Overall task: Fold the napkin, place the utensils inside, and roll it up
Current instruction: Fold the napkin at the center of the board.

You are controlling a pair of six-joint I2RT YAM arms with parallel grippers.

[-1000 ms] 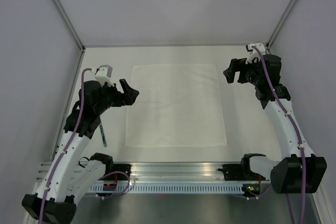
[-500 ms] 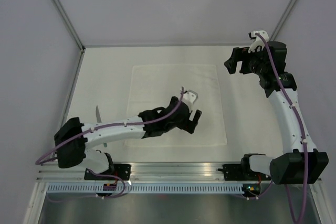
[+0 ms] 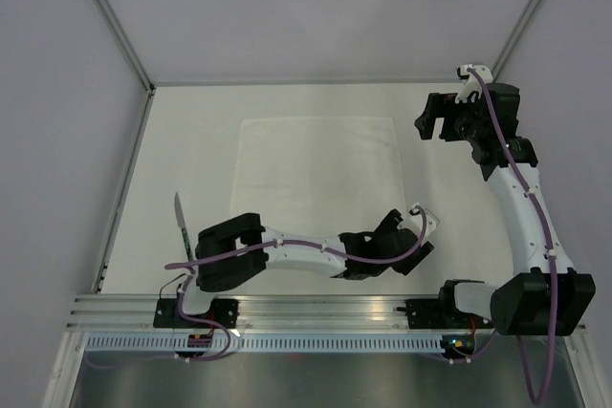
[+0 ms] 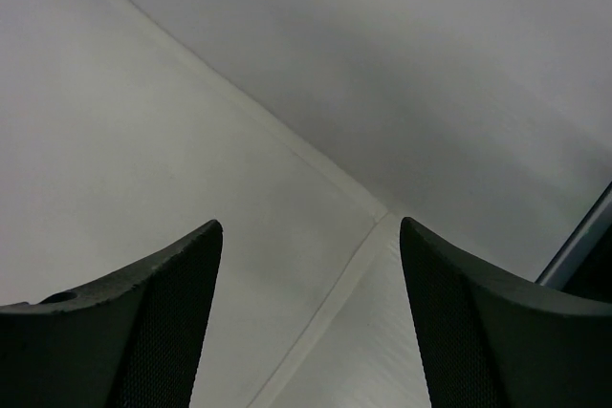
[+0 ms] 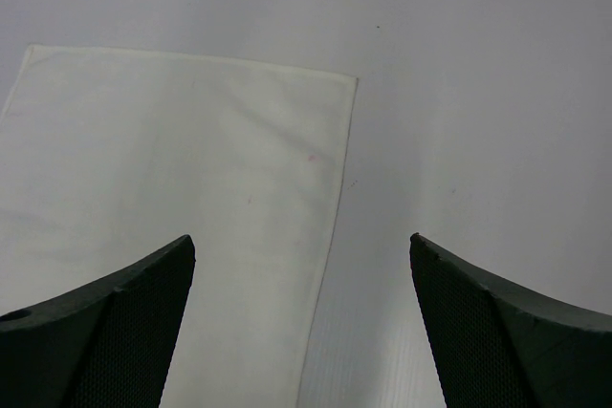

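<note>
Napkin (image 3: 320, 179) is laid flat and unfolded mid-counter (image 3: 191, 131). Left fingers (image 4: 134, 332) are held apart by its near right corner. Right fingers (image 5: 105, 332) are also held apart, near the far right corner.

Risks:
- Cloth is seen between the left fingers in the wrist view, but the corner may be missed on closing.
- Left arm (image 3: 296, 255) is stretched low along the near edge, so the cloth may be dragged or rumpled.
- With white on white, the edge is easily misjudged.
- Utensil (image 3: 180, 222) is seen well apart at the left side, near the left elbow, and may be knocked.

Counted: one napkin, one utensil (whether there are more cannot be told), two arms.
</note>
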